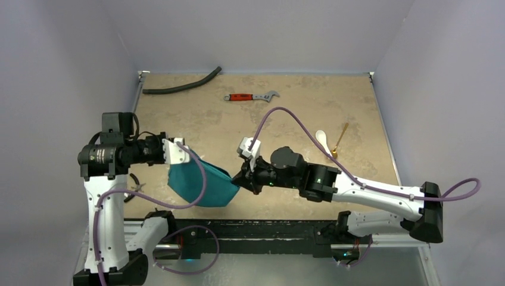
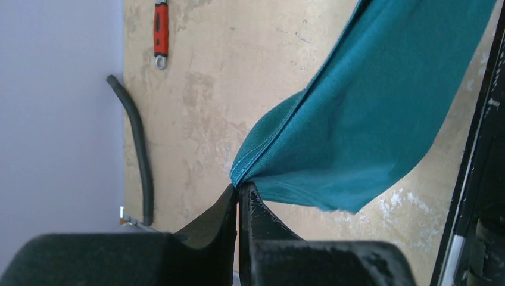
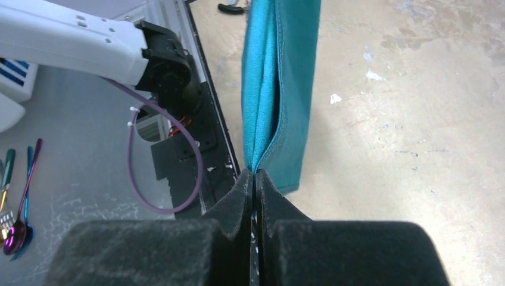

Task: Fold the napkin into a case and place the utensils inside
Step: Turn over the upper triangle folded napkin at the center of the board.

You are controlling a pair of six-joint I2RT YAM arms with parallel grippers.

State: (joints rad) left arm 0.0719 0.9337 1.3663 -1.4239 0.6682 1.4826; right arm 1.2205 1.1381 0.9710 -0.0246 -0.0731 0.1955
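Note:
The teal-green napkin hangs folded double above the table's near edge, stretched between both arms. My left gripper is shut on its left corner; in the left wrist view the cloth fans away from the pinched tips. My right gripper is shut on the right corner, and in the right wrist view the doubled hem rises straight up from the tips. The white spoon and the slim tan utensil lie side by side on the table at the right, behind the right arm.
A red-handled wrench lies at the back centre, and a black hose curves along the back left. The black base rail runs just below the hanging cloth. Coloured spoons lie off the table beside the rail.

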